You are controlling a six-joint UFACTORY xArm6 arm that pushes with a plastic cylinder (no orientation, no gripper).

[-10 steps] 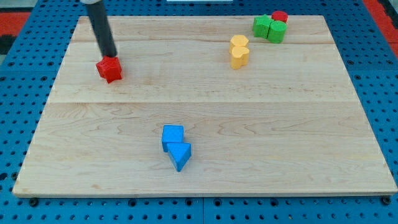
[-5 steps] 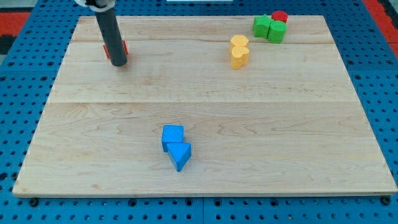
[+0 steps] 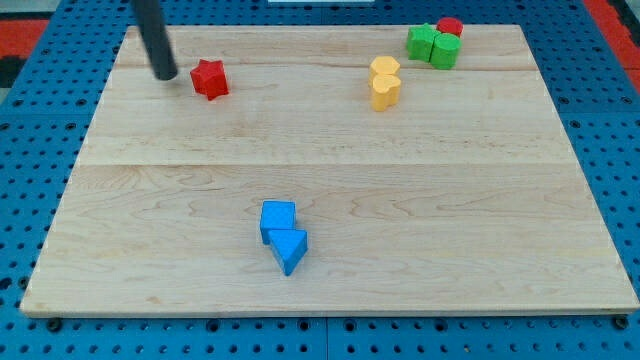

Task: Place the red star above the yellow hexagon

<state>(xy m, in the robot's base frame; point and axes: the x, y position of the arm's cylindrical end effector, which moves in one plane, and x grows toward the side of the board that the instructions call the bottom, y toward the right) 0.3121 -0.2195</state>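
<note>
While my tip (image 3: 166, 74) rests on the board just left of the red star (image 3: 209, 79) — near it but with a sliver of wood showing between, so pushing nothing and holding nothing, being a bare rod — the star lies in the far left part of the table (image 3: 330, 290), well apart from the yellow hexagon (image 3: 385, 91) over to the right. I judge the star light, stiff and quick to slide or spin on smooth wood. It cannot be gripped — I would press its left side squarely, in line with its middle.
</note>
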